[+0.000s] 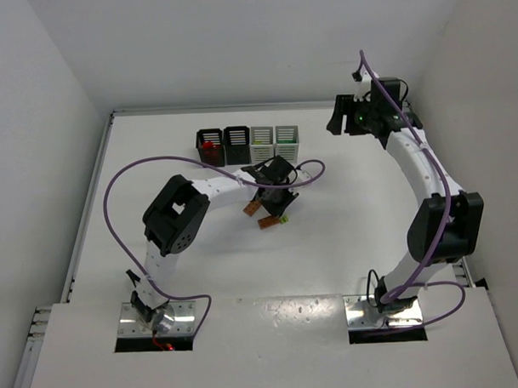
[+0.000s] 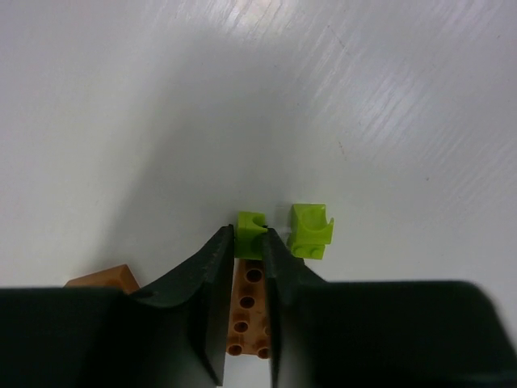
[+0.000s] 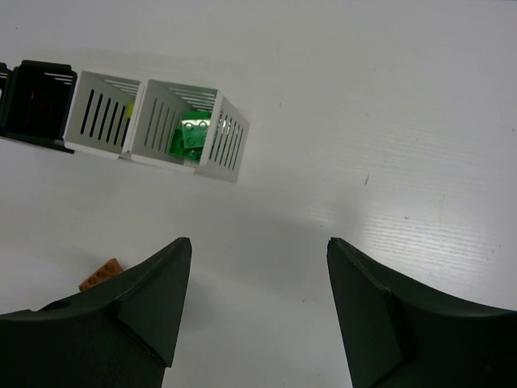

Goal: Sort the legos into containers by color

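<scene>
Where the left claw (image 2: 249, 236) pinches, a yellow-green brick (image 2: 249, 319).

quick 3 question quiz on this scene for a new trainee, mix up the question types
1. True or false: the right gripper is holding a lego.
2. In the right wrist view, what colour are the legos in the white bin at the right end of the row? A red, B green, C orange.
3. How many yellow-green bricks show in the left wrist view?

Key
1. False. Its jaws stand apart with only bare table between them.
2. B. The green legos lie inside it.
3. Two yellow-green bricks: one at the fingertips, and one just to its right.
</scene>
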